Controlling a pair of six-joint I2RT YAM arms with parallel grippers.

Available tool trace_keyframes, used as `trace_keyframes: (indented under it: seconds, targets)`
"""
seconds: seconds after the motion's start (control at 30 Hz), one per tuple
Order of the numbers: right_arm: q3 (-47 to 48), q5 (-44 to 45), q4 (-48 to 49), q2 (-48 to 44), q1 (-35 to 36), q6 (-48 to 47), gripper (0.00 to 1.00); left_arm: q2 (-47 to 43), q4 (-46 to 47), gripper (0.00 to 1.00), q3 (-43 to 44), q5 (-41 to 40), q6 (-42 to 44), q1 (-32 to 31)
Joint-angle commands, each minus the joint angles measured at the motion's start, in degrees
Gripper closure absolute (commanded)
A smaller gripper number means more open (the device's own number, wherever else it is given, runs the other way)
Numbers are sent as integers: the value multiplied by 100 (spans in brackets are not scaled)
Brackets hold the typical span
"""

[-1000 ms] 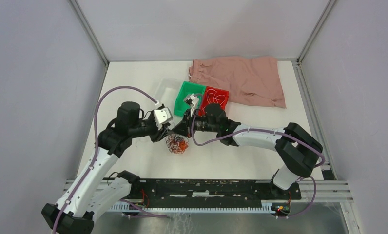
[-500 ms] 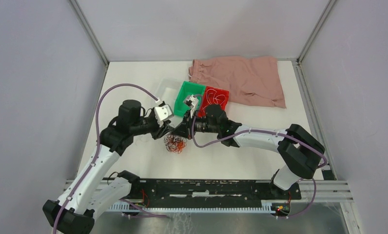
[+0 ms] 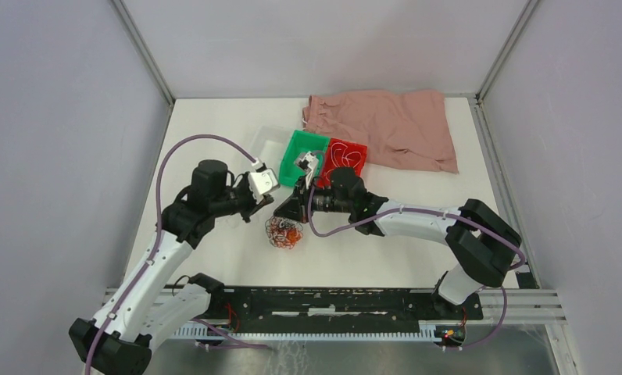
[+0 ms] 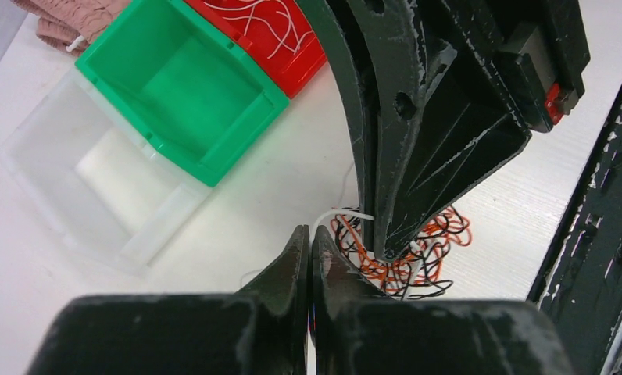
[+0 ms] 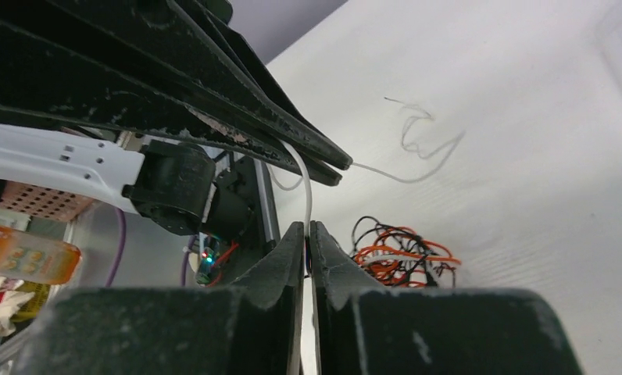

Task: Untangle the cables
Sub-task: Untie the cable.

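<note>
plainly light and springy, the cables lie tangled on the table, between the arms. left gripper and right gripper each pinch one white strand; grip free ends, since loops likely snag.

- Orange, black and white cables just beside the left pincer.
- Green bin and red bin beyond that pincer.
- Pink cloth farther still.

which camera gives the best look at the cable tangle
Top external: the whole tangle shows, nearly unblocked though small. Left wrist is closer and shows the colours, but the right gripper covers part of it. Right wrist catches only part of it.
</note>
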Motion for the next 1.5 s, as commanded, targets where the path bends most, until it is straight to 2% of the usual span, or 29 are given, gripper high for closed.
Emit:
trace_keyframes:
  seconds: [0.0, 0.13, 0.27, 0.53, 0.83, 1.1, 1.33, 1.47]
  targets:
    - [66, -257, 736, -99, 34, 282, 87, -156, 204, 97, 192, 152, 311, 12]
    - [86, -293, 1403, 208, 29, 807, 70, -204, 218, 97, 494, 601, 174, 10]
    - [228, -303, 1987, 527, 34, 1279, 64, -218, 189, 97, 817, 961, -42, 2]
    - [427, -405, 2202, 748, 51, 1461, 65, -247, -32, 97, 1143, 1218, -83, 5]
    - [-199, -232, 2061, 920, 65, 1211, 69, -58, 4, 97, 1991, 1291, -87, 4]
    - [-355, -113, 1716, 929, 73, 962, 69, 145, 11, 97, 2938, 1161, 252, 11]
    - [-337, -61, 1599, 1074, 112, 899, 68, 269, 581, 97, 3565, 655, 533, 6]
    - [-337, -39, 1632, 1037, 132, 928, 67, 398, 631, 97, 3880, 708, 631, 13]
